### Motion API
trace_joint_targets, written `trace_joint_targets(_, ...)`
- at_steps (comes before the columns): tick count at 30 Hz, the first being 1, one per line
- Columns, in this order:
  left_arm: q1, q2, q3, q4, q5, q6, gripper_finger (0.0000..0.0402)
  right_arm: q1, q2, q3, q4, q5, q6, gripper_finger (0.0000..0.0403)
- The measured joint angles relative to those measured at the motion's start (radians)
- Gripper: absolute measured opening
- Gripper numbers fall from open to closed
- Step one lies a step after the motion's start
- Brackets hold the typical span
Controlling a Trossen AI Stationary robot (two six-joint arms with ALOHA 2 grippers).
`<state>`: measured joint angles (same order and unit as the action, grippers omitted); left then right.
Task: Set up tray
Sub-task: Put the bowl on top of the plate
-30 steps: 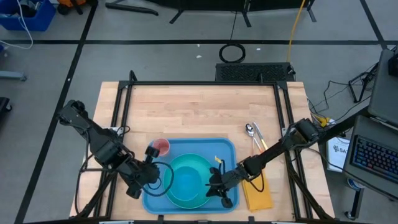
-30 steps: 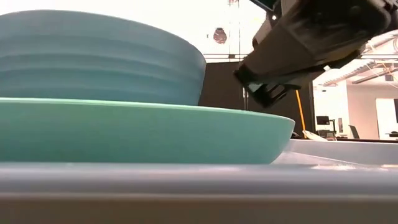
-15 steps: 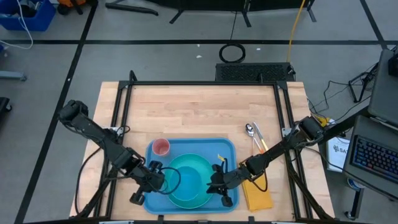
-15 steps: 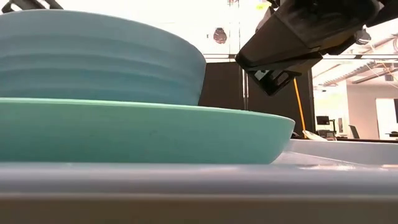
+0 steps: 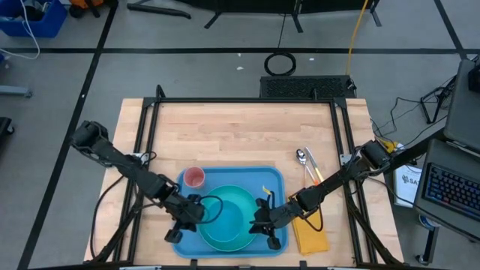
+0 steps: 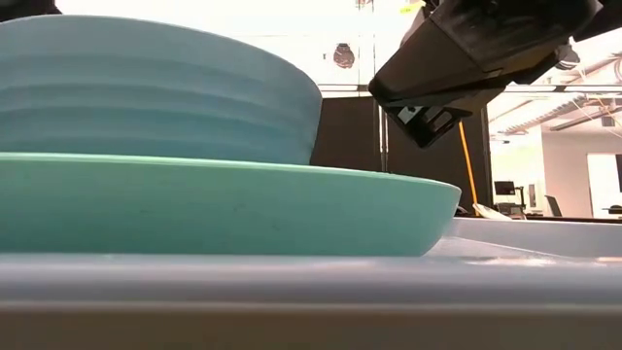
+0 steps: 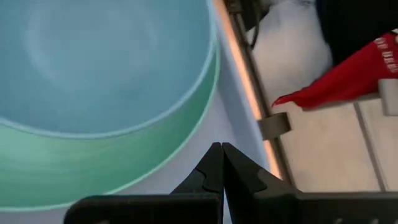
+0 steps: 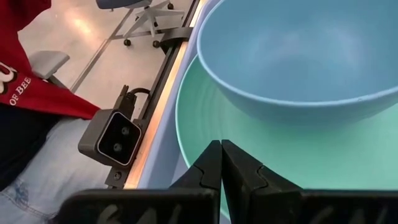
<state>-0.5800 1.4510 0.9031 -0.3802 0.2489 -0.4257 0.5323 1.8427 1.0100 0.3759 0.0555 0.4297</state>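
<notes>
Both arms are hovering at the tray [image 5: 274, 180] edges, left gripper [image 5: 187, 217] and right gripper [image 5: 262, 223] with jaws closed and empty, probably for nudging it.

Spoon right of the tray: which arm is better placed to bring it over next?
Right, probably. The spoon lies on the table beyond the right rim of the tray, on the right arm's side; the right end effector is nearer than the left end effector.

My wooden table [image 5: 240, 127] carries the blue tray [image 5: 274, 180] at its near edge, with a spoon [image 5: 301, 157] and yellow napkin [image 5: 311, 236] beside it.
</notes>
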Motion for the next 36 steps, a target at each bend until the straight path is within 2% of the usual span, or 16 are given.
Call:
trace_joint_targets(13, 0.024, 0.091, -0.002, 0.019, 0.016, 0.026, 0.0, 0.0, 0.0, 0.0, 0.008, 0.001, -0.001, 0.0)
trace_joint_targets(23, 0.046, 0.094, -0.002, 0.076, 0.003, 0.069, 0.0001, 0.0, 0.0, 0.0, 0.008, 0.001, -0.005, 0.0)
trace_joint_targets(34, 0.056, 0.094, -0.001, 0.102, -0.062, 0.094, 0.0002, 0.0, 0.0, 0.0, 0.008, 0.004, -0.005, 0.0)
trace_joint_targets(36, 0.056, 0.094, -0.001, 0.076, -0.039, 0.069, 0.0005, 0.0, 0.0, 0.0, 0.007, 0.003, -0.002, 0.0)
